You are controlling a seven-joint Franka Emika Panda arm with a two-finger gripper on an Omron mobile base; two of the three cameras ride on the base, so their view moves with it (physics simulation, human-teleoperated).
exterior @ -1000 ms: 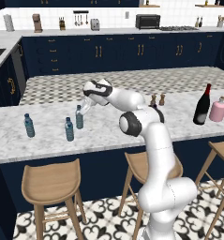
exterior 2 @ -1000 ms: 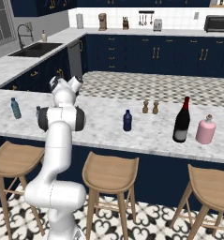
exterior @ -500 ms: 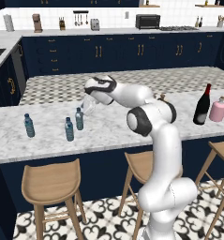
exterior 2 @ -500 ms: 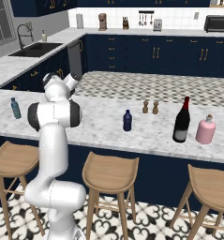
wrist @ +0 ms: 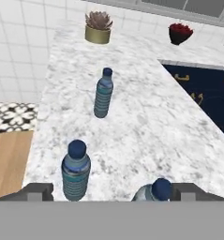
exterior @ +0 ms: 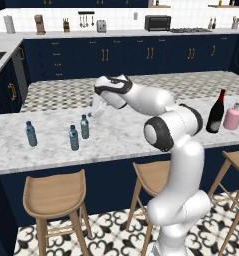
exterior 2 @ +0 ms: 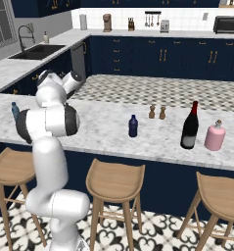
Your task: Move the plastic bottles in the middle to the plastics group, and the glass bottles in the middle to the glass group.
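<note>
Hand (exterior: 94,111) lifted away, released, above three upright water bottles (exterior: 84,127).
Navy bottle (exterior 2: 133,126) alone mid-bench (exterior 2: 108,132); wine bottle (exterior 2: 189,126) at 9 o'clock of pink bottle (exterior 2: 215,136).

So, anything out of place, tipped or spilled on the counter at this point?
Nothing tipped or spilled. Three water bottles stand upright at the left end, and the wine bottle stands by the pink bottle. Only the navy bottle stands alone mid-counter, unsorted. The open gripper hangs just above the water bottles.

My arm (exterior: 166,125) is glossy white, rounded segments, dark grey-black joint rings; small dark fingertips (wrist: 38,191) on my gripper (wrist: 113,192).
</note>
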